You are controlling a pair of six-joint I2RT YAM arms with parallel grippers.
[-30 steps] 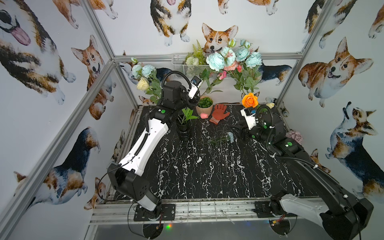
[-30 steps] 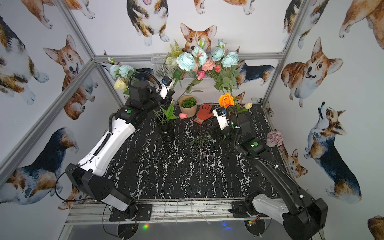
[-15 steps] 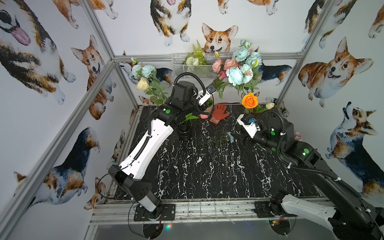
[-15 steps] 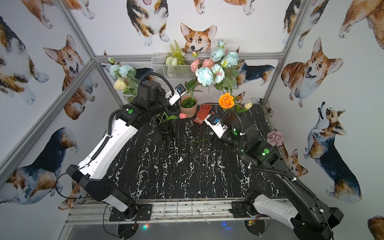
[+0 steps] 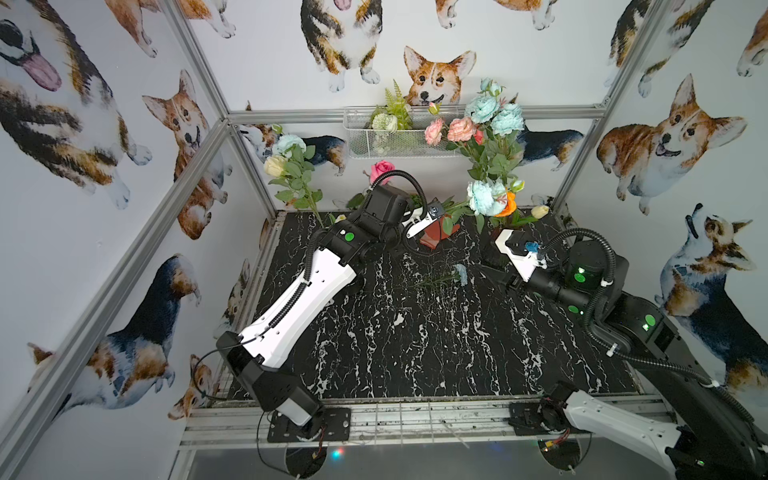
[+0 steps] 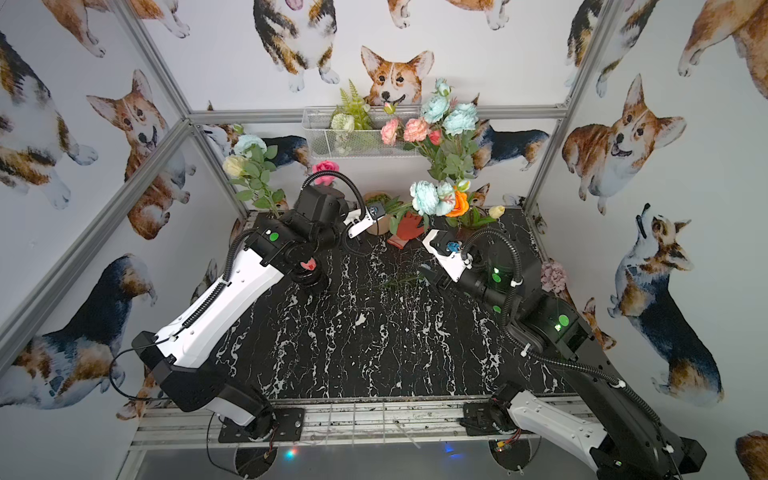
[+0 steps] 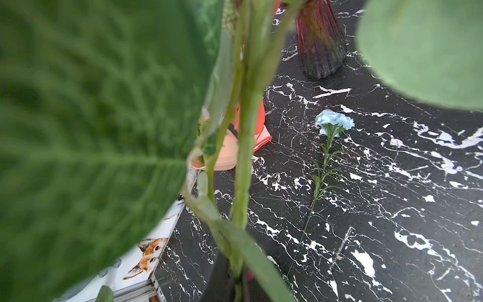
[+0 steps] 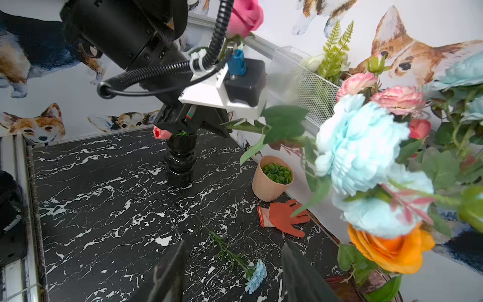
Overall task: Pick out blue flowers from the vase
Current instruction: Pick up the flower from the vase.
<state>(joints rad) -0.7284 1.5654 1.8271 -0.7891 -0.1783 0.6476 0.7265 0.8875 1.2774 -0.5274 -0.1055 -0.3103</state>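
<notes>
Left fingers (image 8: 201,121) are clamped shut on a mixed bunch of stems (image 7: 243,157), held out of the black vase (image 8: 180,162) and tilted toward the right arm; pale blue blooms (image 5: 482,198) and pink blooms (image 5: 459,129) are carried in 1 grip. Right fingers (image 8: 170,274) are held partly open and empty, low over the table (image 5: 415,353), near 1 periwinkle bloom (image 8: 257,274) laid there.

Risks: pink blooms may be set down with the blue unless the bunch is separated. Heavy heads on long thin stems may swing or rotate in the grip. Pale blue blooms are seen against the orange rose (image 5: 508,205); its dark red vase (image 7: 320,47) could be snagged and tipped.

Room: centre and front of the table are bare. Back edge is crowded by a peach pot (image 8: 273,180) and an orange glove (image 8: 283,217); walls stand close.
</notes>
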